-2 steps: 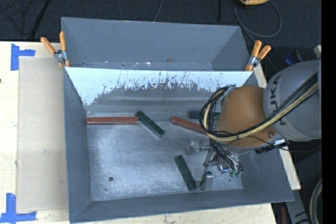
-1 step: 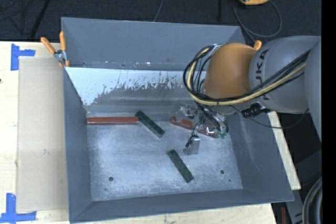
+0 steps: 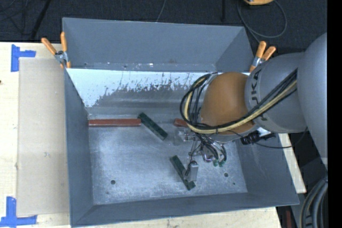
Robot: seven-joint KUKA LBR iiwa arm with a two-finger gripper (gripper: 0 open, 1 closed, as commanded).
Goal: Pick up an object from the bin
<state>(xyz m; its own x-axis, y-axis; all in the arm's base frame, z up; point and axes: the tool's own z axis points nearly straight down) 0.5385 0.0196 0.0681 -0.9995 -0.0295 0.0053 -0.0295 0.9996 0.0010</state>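
Observation:
My gripper [image 3: 192,167] hangs low over the right half of the bin floor, beneath the arm's orange cover. Its tip is right against a short dark green bar [image 3: 181,172] that lies slanted on the floor, running from upper left to lower right. A second dark green bar [image 3: 153,126] lies up and to the left of it, also slanted, near the foot of the back wall.
A long reddish-brown strip [image 3: 114,122] lies flat along the foot of the back wall, with the second green bar at its right end. The arm and its cables cover the bin's right side.

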